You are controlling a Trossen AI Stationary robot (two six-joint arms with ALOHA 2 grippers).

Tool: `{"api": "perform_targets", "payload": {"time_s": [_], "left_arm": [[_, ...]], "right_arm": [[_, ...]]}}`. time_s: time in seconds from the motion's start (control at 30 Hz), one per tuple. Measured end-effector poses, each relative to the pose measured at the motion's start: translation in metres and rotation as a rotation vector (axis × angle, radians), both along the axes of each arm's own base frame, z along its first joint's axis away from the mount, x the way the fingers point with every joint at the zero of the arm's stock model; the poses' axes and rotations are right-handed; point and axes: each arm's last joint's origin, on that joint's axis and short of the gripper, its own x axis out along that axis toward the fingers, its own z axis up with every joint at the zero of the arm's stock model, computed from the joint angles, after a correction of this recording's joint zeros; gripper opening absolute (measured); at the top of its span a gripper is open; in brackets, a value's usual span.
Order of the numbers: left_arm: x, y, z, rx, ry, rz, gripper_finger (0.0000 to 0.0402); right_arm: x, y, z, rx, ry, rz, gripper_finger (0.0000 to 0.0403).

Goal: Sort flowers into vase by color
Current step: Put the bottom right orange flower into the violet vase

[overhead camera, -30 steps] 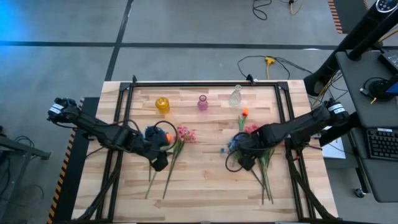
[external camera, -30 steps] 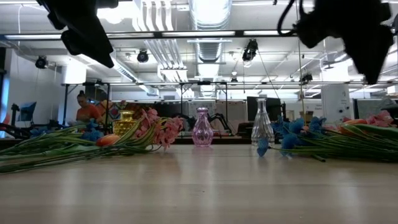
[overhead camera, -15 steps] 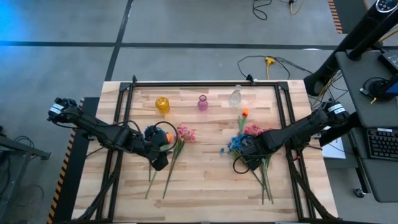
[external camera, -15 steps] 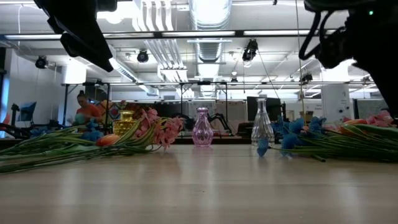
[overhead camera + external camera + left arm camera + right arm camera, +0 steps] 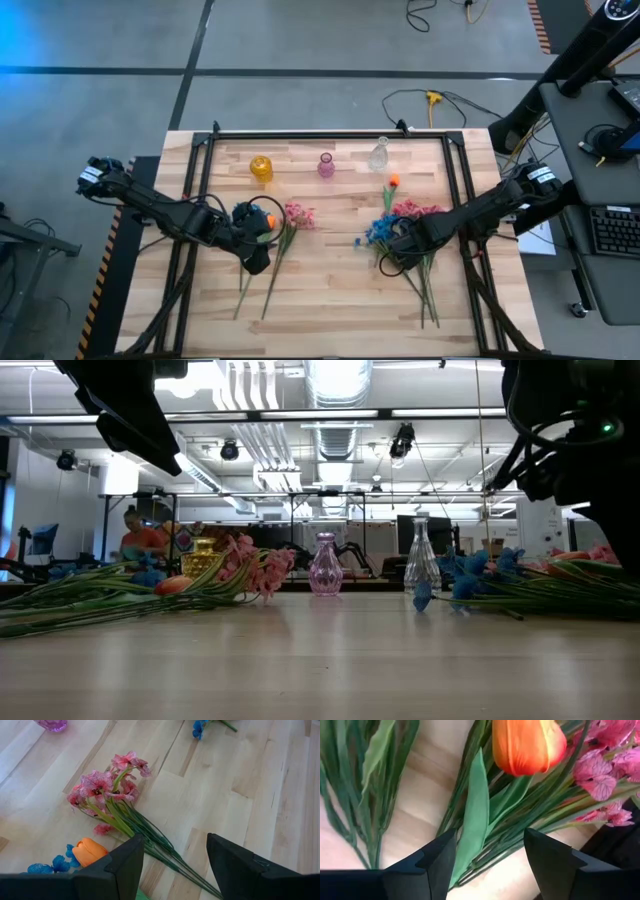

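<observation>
Left hand [image 5: 257,250] hovers over left flower bunch [image 5: 272,240] on the tabletop [image 5: 330,300], fingers [image 5: 125,865] spread apart, gripping nothing. Left wrist view: pink blossom spray [image 5: 107,782] lies flat on the wood, green stems running toward the fingers; one orange bud [image 5: 89,851] and a bit of blue bloom [image 5: 50,866] just beside it. Low view: same bunch lies flat at the left, pink heads [image 5: 255,568] pointing to centre.

Back row, left to right: yellow vase [image 5: 261,168], pink vase [image 5: 326,165], clear vase [image 5: 378,155], all upright, well apart from both bunches. Cannot tell whether any holds a flower.

Right flower bunch [image 5: 405,225] lies right of centre: blue blooms [image 5: 377,231], pink blossoms [image 5: 412,209], one orange bud [image 5: 394,181] nearer the clear vase, stems [image 5: 428,290] trailing to the front edge. Right hand [image 5: 397,262] is low over these stems, fingers [image 5: 552,862] apart, gripping nothing. Right wrist view: orange tulip bud [image 5: 527,745] with green leaf [image 5: 476,815] between the fingers' line, pink petals [image 5: 600,770] beside it, more stems [image 5: 355,785] off to the side.

A person [image 5: 135,535] sits in the room behind the tabletop, far left in low view.
</observation>
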Motion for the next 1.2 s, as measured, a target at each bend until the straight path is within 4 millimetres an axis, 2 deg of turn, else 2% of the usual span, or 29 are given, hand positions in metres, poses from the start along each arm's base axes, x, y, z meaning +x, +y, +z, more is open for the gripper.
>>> {"api": "perform_targets", "payload": {"time_s": [0.47, 1.03, 1.2], "left_arm": [[-0.0001, 0.0000, 0.0000, 0.000, 0.000, 0.000, 0.0199], [-0.0001, 0.0001, -0.0002, 0.001, 0.001, -0.001, 0.0199], [-0.0002, 0.0001, -0.0001, 0.001, 0.001, -0.001, 0.0199]], "right_arm": [[0.0020, -0.0002, -0.0050, -0.019, -0.032, 0.005, 0.0161], [0.0008, -0.0014, -0.0085, -0.048, -0.036, 0.003, 0.0037], [0.0012, -0.0012, -0.0032, -0.041, -0.048, 0.003, 0.0012]]}}
